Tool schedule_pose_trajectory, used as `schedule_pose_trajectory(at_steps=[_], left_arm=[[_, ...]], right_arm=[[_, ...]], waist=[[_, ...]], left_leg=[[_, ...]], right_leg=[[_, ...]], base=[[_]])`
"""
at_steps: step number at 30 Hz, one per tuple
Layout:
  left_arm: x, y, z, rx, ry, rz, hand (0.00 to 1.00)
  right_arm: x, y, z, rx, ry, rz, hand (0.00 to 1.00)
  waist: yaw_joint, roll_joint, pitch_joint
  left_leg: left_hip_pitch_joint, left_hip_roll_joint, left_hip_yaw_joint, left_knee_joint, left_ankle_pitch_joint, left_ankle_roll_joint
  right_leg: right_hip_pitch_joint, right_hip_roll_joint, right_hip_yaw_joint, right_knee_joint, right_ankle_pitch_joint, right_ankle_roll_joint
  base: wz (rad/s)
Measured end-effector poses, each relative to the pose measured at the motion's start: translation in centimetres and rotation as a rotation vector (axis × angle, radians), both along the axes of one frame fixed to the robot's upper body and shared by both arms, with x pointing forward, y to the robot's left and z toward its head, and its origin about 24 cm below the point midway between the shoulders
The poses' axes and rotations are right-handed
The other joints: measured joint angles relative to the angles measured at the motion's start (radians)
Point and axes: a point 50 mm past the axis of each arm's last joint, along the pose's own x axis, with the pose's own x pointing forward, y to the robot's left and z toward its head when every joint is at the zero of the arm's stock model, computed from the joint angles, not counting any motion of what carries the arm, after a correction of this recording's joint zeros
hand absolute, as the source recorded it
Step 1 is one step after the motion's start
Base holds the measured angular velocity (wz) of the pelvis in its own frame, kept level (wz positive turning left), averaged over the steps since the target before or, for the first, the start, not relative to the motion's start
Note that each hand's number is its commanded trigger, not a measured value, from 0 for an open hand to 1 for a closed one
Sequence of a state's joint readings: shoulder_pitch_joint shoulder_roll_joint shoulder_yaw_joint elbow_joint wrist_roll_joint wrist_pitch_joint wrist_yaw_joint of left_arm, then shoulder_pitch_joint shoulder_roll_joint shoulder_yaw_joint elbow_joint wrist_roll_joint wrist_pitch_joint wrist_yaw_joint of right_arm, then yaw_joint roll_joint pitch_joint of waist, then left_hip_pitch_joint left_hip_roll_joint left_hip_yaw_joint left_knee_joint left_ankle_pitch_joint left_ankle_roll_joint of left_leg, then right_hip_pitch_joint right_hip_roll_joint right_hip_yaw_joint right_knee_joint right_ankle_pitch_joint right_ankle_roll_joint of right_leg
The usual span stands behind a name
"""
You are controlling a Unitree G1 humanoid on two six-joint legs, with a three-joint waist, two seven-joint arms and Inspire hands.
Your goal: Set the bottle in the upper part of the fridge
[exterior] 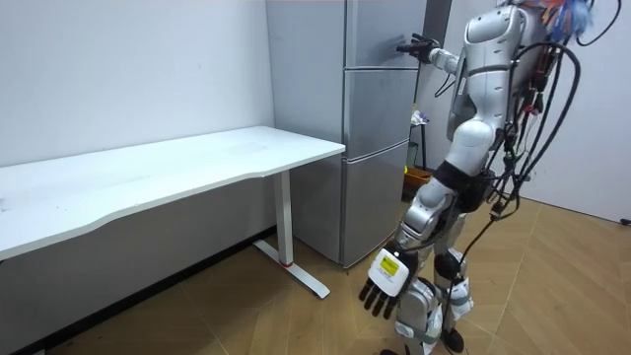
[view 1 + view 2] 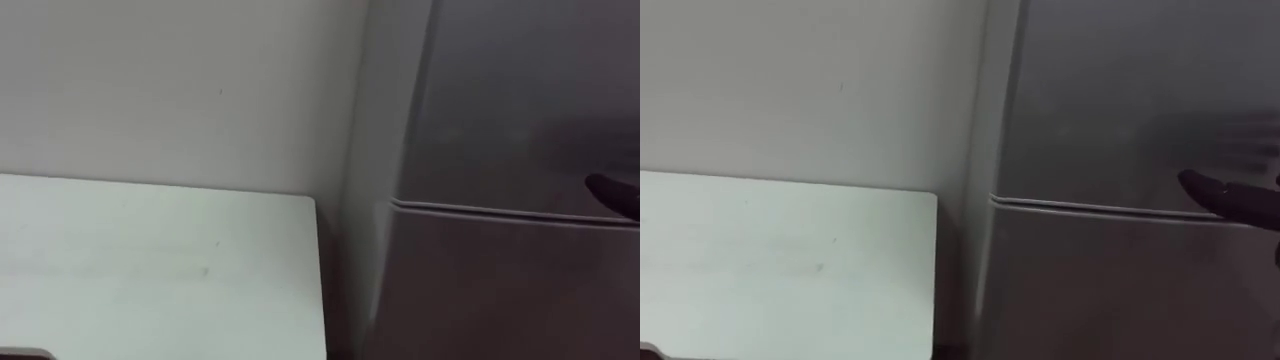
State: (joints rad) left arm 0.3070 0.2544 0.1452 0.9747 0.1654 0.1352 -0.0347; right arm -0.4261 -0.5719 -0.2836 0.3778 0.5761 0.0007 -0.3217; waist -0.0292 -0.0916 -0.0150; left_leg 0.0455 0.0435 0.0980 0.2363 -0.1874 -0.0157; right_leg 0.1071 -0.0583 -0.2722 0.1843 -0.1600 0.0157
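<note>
A grey fridge stands before me with its upper door and lower door both closed. A thin seam divides them. My right hand comes in from the right, its dark fingers held straight and reaching the fridge front right at the seam. It holds nothing. In the room view the same right hand is raised to the fridge at chest height. My left hand hangs low beside my leg, its fingers relaxed and empty.
A long white table stands against the wall just left of the fridge, with a narrow gap between them. I stand upright on a wooden floor. A yellow object sits on the floor past the fridge.
</note>
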Motion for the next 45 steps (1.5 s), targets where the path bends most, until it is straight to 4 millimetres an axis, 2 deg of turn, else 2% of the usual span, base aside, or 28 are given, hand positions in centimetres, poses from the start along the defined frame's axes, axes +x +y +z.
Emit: schedule_pose_trajectory(at_steps=[4, 6, 10, 16, 22, 25, 27, 35, 39, 43, 45], left_arm=[[0.0, 0.3, 0.2, 0.025, -0.031, 0.019, 0.0], [-0.1, 0.5, 0.3, 0.049, -0.047, 0.048, 0.0], [-0.5, 0.5, 0.3, 0.068, -0.042, 0.064, 0.0], [-0.6, 0.0, 0.1, 0.073, -0.048, 0.073, 0.0], [-0.9, -0.6, -0.1, 0.079, -0.055, 0.086, 0.0], [-0.9, -0.6, -0.1, 0.076, -0.061, 0.1, 0.0], [-0.8, -0.6, -0.1, 0.073, -0.07, 0.11, 0.0], [-1.0, -1.0, -0.2, 0.063, -0.065, 0.116, 0.0], [-1.1, -1.2, -0.3, 0.059, -0.064, 0.119, 0.0], [-1.4, -1.9, -0.5, 0.035, -0.066, 0.153, 0.0], [-1.4, -2.1, -0.6, 0.024, -0.077, 0.181, 0.0]], right_arm=[[-0.8, -1.1, 0.0, 0.072, -0.022, -0.063, 0.0], [-1.6, -1.9, 0.0, 0.121, -0.048, -0.12, 0.0], [-3.2, -2.8, 0.2, 0.147, -0.081, -0.204, 0.0], [-6.4, -4.9, -1.9, 0.16, -0.031, -0.374, 0.0], [-10.3, -5.9, -7.0, 0.217, 0.132, -0.514, 0.0], [-11.9, -5.7, -9.7, 0.315, 0.186, -0.565, 0.0], [-13.2, -5.4, -11.6, 0.375, 0.235, -0.597, 0.0], [-16.4, -3.9, -16.7, 0.511, 0.361, -0.691, 0.0], [-18.7, -3.2, -20.0, 0.547, 0.501, -0.737, 0.0], [-20.3, -2.3, -21.9, 0.576, 0.58, -0.76, 0.0], [-21.7, -1.5, -23.5, 0.545, 0.69, -0.753, 0.0]], waist=[[-0.005, 0.0, 0.0018], [-0.01, -0.012, 0.0087], [-0.022, -0.011, 0.0104], [-0.034, 0.002, 0.012], [-0.029, 0.013, 0.0112], [-0.03, 0.022, 0.015], [-0.03, 0.026, 0.0149], [-0.036, 0.04, 0.0137], [-0.03, 0.044, 0.0134], [-0.032, 0.056, 0.0117], [-0.028, 0.059, 0.0095]], left_leg=[[0.006, 0.0, 0.008, -0.012, 0.0, -0.001], [0.012, 0.0, 0.015, -0.024, -0.001, -0.003], [0.018, -0.001, 0.023, -0.033, -0.005, -0.004], [0.019, 0.001, 0.037, -0.033, -0.015, -0.004], [0.038, 0.002, 0.055, -0.048, -0.017, -0.005], [0.052, 0.002, 0.068, -0.049, -0.016, -0.004], [0.051, 0.002, 0.073, -0.051, -0.017, -0.004], [0.046, 0.001, 0.073, -0.051, -0.017, -0.004], [0.047, 0.001, 0.073, -0.049, -0.017, -0.004], [0.051, 0.0, 0.074, -0.059, -0.019, -0.004], [0.055, 0.0, 0.076, -0.062, -0.019, -0.004]], right_leg=[[-0.005, 0.0, 0.003, -0.002, -0.006, 0.001], [-0.007, -0.001, 0.01, -0.002, -0.012, 0.002], [-0.002, 0.002, 0.021, -0.015, -0.015, 0.003], [0.004, 0.002, 0.028, -0.016, -0.015, 0.004], [0.007, 0.004, 0.052, -0.014, -0.017, 0.006], [0.003, 0.005, 0.069, -0.015, -0.02, 0.009], [-0.002, 0.004, 0.075, -0.013, -0.023, 0.01], [-0.009, 0.004, 0.071, -0.013, -0.022, 0.009], [-0.005, 0.004, 0.069, -0.015, -0.022, 0.009], [-0.004, 0.003, 0.072, -0.012, -0.026, 0.011], [-0.003, 0.003, 0.074, -0.015, -0.028, 0.01]], base=[[-0.06], [-0.08], [-0.06], [-0.04], [-0.1], [-0.13], [-0.07], [0.0], [0.0], [0.0], [-0.02]])
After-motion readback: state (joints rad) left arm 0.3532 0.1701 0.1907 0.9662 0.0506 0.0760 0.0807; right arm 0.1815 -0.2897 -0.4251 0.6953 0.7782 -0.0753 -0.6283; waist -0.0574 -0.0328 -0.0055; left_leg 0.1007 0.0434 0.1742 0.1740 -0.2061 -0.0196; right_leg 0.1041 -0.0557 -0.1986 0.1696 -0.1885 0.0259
